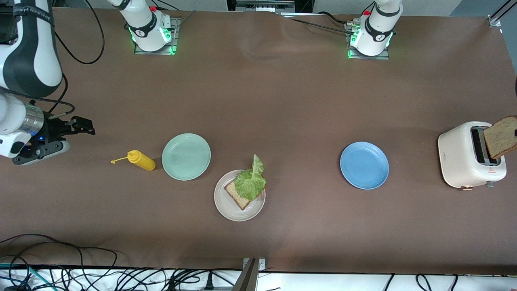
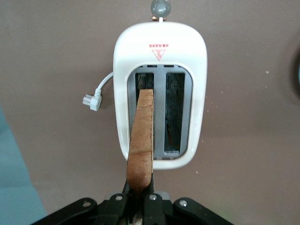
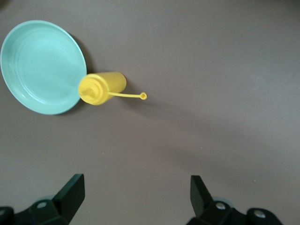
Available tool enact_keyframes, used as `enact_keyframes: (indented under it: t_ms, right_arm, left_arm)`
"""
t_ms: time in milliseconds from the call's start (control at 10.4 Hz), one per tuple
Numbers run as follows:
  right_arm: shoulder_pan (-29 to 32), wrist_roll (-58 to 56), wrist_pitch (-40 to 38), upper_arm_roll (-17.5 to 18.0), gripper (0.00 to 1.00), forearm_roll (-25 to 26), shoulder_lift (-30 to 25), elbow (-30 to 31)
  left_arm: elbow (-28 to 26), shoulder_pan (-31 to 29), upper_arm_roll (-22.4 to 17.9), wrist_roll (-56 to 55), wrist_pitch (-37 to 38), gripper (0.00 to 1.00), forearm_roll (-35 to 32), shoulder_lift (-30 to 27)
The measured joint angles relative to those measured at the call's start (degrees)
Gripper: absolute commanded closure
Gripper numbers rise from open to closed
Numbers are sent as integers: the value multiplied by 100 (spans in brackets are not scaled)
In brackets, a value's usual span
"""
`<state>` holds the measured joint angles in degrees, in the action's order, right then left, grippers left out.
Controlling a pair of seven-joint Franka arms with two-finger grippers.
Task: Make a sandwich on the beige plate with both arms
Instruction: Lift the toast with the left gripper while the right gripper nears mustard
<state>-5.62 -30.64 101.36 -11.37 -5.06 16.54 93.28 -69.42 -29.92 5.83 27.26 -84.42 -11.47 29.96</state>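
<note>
Brown cloth covers the whole table (image 1: 282, 101), robot bases along one edge, cables along the other.

Toaster (image 1: 470, 155) — white, two slots, directly under the left gripper (image 2: 138, 206). Both slots empty; a bread slice (image 2: 142, 140) is held above one of them.

Beige plate (image 1: 226, 206) — well away from the left gripper, toward the middle of the table. Carries the sandwich so far: one slice of brown bread (image 1: 238, 198) with a lettuce leaf (image 1: 251, 182) draped over it, leaf tip hanging past the rim. Top slice is missing.

Blue plate (image 1: 364, 165) lies between toaster and beige plate. Green plate (image 3: 40, 65) and yellow mustard bottle (image 3: 101, 88) lie below and ahead of the right gripper (image 3: 136, 192), close to each other.

Handling, my estimate: bread is light, fairly stiff if toasted, but crumbly and easily crushed; best taken by the upper crust edge, pinched across its thin faces. Lettuce is limp and could slide when the top slice lands.

Left gripper: fingers clamped on the top edge of the slice, which hangs tilted, lower end clear above the slot.

Right gripper: fingers spread wide, holding nothing, hanging over bare cloth near the bottle; this arm is moving.
</note>
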Motion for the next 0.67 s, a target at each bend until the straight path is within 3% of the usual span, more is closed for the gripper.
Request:
enact_keyframes:
  t_ms: [385, 674]
  right_arm:
    - [867, -2569, 53, 11, 0, -1277, 719, -79]
    - [1222, -4459, 57, -14, 0, -2538, 1581, -340]
  left_arm:
    - [25, 6, 93, 138, 181, 100, 0, -531]
    - [27, 17, 461, 135, 537, 100, 0, -825]
